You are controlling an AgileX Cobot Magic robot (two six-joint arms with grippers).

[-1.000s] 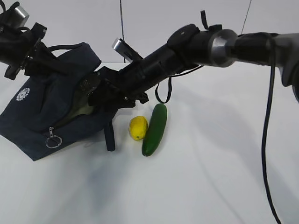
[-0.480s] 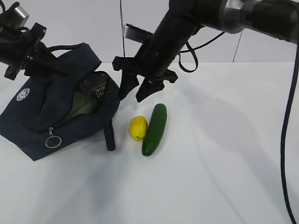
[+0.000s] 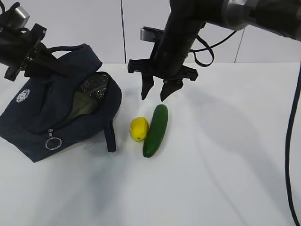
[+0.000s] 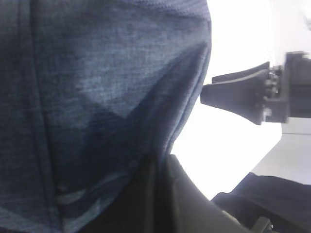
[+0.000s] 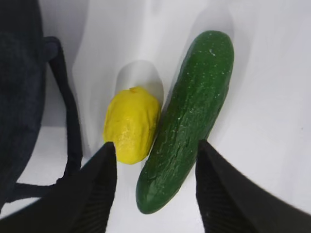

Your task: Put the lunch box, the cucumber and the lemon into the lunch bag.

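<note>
The navy lunch bag [image 3: 42, 117] lies on its side at the left with its top open. The lunch box [image 3: 93, 88] sits inside the opening, its ridged lid showing. My left gripper [image 3: 35, 59] is shut on the bag's upper edge; the left wrist view is filled with the bag's fabric [image 4: 97, 87]. The lemon [image 3: 138, 128] and the cucumber [image 3: 156, 128] lie side by side, touching, right of the bag. My right gripper [image 3: 156, 95] is open and empty, just above the cucumber's far end. In the right wrist view its fingers straddle the cucumber [image 5: 194, 111], with the lemon [image 5: 131, 124] beside it.
A bag strap [image 3: 110, 136] hangs down onto the white table [image 3: 211, 165] just left of the lemon; it also shows in the right wrist view [image 5: 70, 121]. The zipper's ring pull [image 3: 53, 142] hangs at the bag's front. A wall stands behind the table.
My right gripper has come out of the bag's opening, leaving the lunch box inside, and has moved right to hang open over the cucumber. The left gripper has not moved.
</note>
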